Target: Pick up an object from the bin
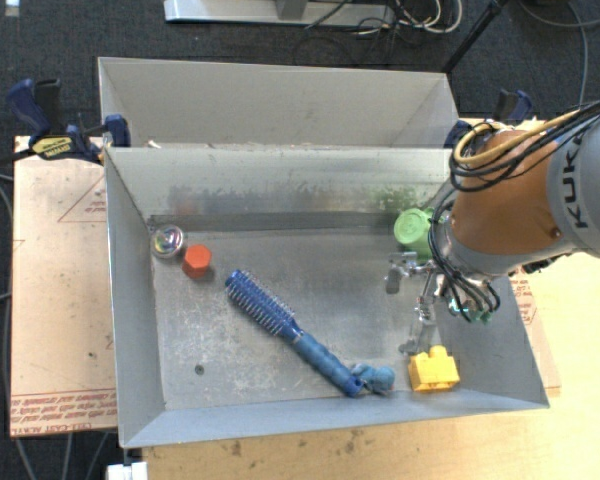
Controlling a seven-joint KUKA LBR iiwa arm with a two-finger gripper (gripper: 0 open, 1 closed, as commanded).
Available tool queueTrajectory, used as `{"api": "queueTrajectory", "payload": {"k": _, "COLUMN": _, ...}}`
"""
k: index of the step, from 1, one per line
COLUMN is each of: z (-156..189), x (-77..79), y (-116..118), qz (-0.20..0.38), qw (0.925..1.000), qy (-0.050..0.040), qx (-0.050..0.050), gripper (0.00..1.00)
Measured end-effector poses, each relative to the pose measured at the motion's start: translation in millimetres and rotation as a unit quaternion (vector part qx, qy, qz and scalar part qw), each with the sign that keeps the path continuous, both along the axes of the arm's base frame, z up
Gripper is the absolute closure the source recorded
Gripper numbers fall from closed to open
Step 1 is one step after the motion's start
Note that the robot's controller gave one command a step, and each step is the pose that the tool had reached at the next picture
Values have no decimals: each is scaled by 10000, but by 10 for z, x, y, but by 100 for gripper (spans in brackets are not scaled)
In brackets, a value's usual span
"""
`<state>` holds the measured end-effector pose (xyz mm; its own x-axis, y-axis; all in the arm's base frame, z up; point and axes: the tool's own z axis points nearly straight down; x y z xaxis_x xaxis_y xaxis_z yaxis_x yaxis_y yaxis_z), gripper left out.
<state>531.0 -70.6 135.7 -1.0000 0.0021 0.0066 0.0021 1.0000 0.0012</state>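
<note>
Zero picks yet: I see my gripper (408,306) spread, empty, just beside the yellow block (433,369); grasping remains.

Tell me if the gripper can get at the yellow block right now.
Probably yes: the gripper hangs open close by the yellow block, nothing on it; the blue brush beside it may crowd the grasp.
</note>
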Motion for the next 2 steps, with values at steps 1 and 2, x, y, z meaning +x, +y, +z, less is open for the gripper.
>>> {"api": "queueTrajectory", "payload": {"k": 1, "z": -667, "x": -448, "y": 695, "qz": -262, "qw": 9996, "qy": -68, "qx": 14, "gripper": 0}}
{"api": "queueTrajectory", "payload": {"k": 2, "z": -656, "x": -456, "y": 653, "qz": -276, "qw": 9996, "qy": -38, "qx": -2, "gripper": 100}}
